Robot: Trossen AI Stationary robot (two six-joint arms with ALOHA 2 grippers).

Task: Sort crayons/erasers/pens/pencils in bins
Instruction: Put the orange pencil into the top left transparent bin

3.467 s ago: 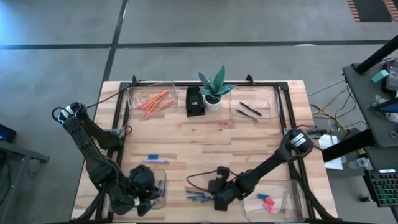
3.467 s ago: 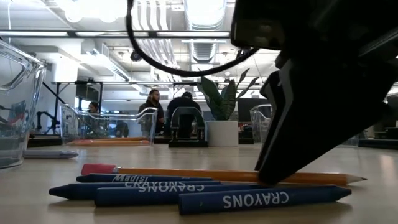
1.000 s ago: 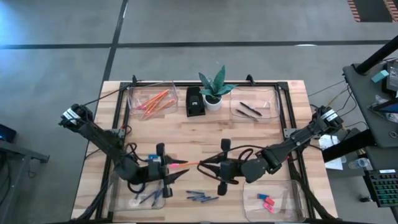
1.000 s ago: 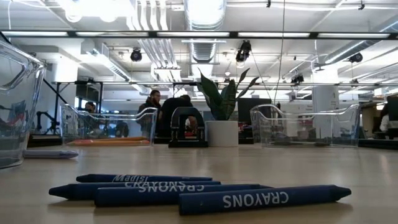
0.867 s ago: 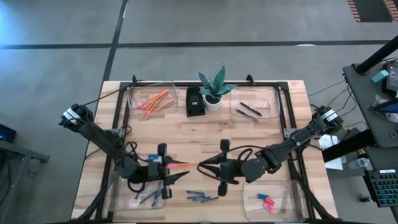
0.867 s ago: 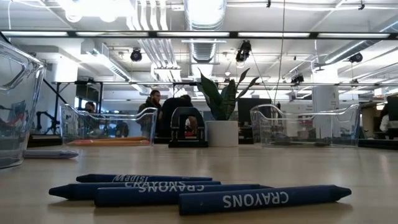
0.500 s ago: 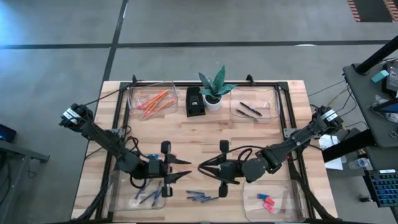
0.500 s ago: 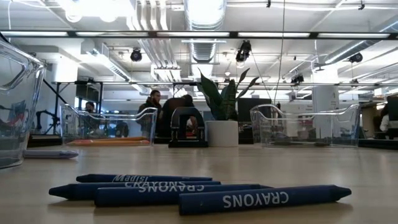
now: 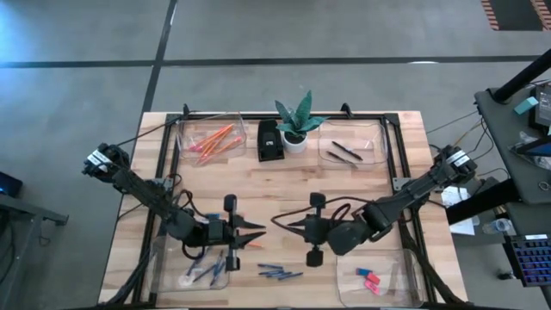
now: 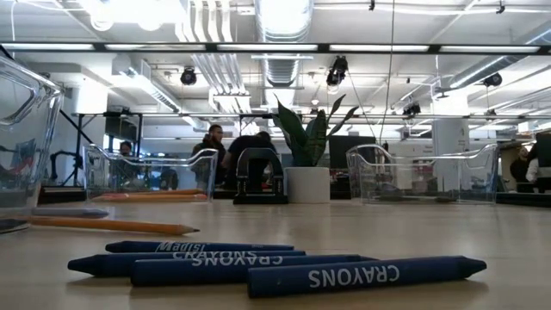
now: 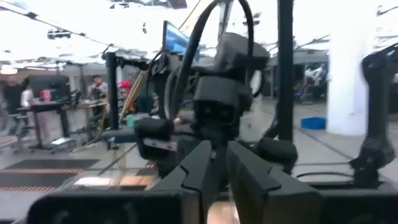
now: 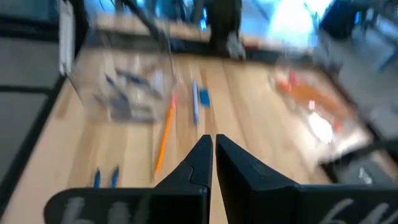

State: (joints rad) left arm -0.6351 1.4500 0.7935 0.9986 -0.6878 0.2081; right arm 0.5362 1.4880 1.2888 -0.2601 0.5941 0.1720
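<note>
Long orange pencil [image 10: 108, 226] lies flat on table; left fingers [image 11: 239, 174] and right fingers [image 12: 233, 168] nearly closed, empty

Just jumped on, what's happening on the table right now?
Both arms are out over the middle of the table, left gripper and right gripper pointing at each other. The right one is shut and empty. An orange pencil lies loose on the wood, and blue crayons still sit unsorted near the front. Other pencils and some pens and erasers are already in bins.
</note>
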